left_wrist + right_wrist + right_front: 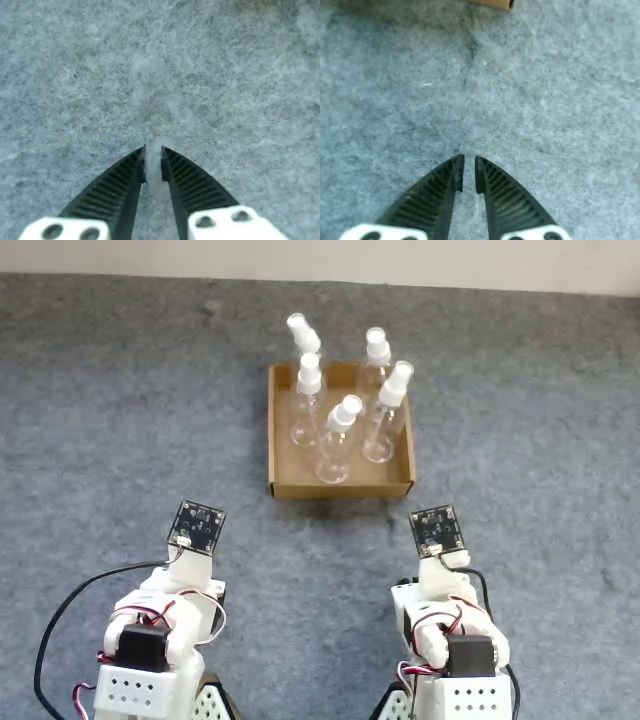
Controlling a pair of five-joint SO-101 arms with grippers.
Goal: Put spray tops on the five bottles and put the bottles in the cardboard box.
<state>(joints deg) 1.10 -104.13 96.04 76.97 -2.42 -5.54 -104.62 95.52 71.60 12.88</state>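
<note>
Bottles (333,445) standing in cardboard box (340,487), grey felt surface (130,420), pale wall (400,255) behind

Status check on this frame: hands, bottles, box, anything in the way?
Left hand and right hand shut, empty, over grey carpet. Five bottles, spray tops on, standing in cardboard box. No obstruction seen.

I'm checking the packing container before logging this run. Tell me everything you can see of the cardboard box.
The cardboard box is a shallow, open-topped tray of plain brown cardboard, roughly square, with low walls and no flaps showing. It lies flat on the grey carpet-like table, toward its far middle. Five clear bottles with white spray tops stand inside it, close together. Only the table and the bottles touch it.
</note>
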